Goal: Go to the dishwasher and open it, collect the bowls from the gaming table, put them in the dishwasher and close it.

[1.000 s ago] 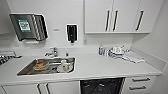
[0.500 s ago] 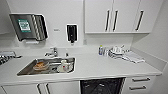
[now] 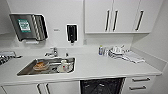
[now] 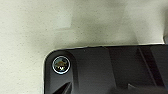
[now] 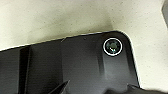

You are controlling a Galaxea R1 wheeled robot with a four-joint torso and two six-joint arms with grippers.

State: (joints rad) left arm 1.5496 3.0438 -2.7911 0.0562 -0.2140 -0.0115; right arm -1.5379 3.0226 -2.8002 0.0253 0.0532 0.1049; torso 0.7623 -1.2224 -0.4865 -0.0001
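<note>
The dishwasher (image 3: pixel 101 86) is a dark opening under the white counter (image 3: pixel 105 67), between the sink cabinet and a stack of drawers, with faint rack shapes inside. I am facing it from close by. A round orange dish (image 3: pixel 40 65) lies in the steel sink (image 3: pixel 27 71) beside a white cup; I cannot tell whether it is one of the bowls. The gaming table is out of view. Both wrist views look down on pale speckled floor (image 4: pixel 50 27) past the robot's dark plate.
White drawers with bar handles (image 3: pixel 140 83) stand right of the dishwasher. Dishes, a small bottle and a cloth (image 3: pixel 120 53) sit at the counter's back right. On the wall are a towel dispenser (image 3: pixel 28 27), a black soap dispenser (image 3: pixel 72 33) and upper cabinets (image 3: pixel 117 16).
</note>
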